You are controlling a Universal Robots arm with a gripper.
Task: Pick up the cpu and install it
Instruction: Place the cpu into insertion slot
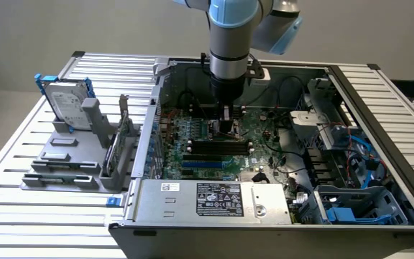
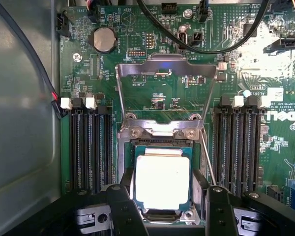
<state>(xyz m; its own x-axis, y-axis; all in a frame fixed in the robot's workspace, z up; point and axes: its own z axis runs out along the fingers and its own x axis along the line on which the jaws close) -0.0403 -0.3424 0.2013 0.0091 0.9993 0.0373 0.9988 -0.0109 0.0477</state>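
The cpu [image 2: 162, 181], a small square chip with a dull silver top on a green base, lies flat in the motherboard socket [image 2: 163, 216]. My gripper [image 2: 169, 197] hangs straight over it and is open. One black finger [image 2: 122, 206] stands on each side of the chip, with a narrow gap showing on one side. The socket's metal load plate [image 2: 167, 73] is swung up and open beyond the chip. In the exterior view the arm reaches down into the open computer case [image 1: 149, 135], and the gripper [image 1: 226, 123] is low over the motherboard [image 1: 264, 145].
Black memory slots [image 2: 91, 147] flank the socket on both sides, and cables [image 2: 206, 46] loop above it. A grey holder [image 1: 70, 162] on the exterior view's left carries a hard drive [image 1: 69, 102] and green memory sticks [image 1: 124, 135]. The power supply [image 1: 214, 199] sits at the case front.
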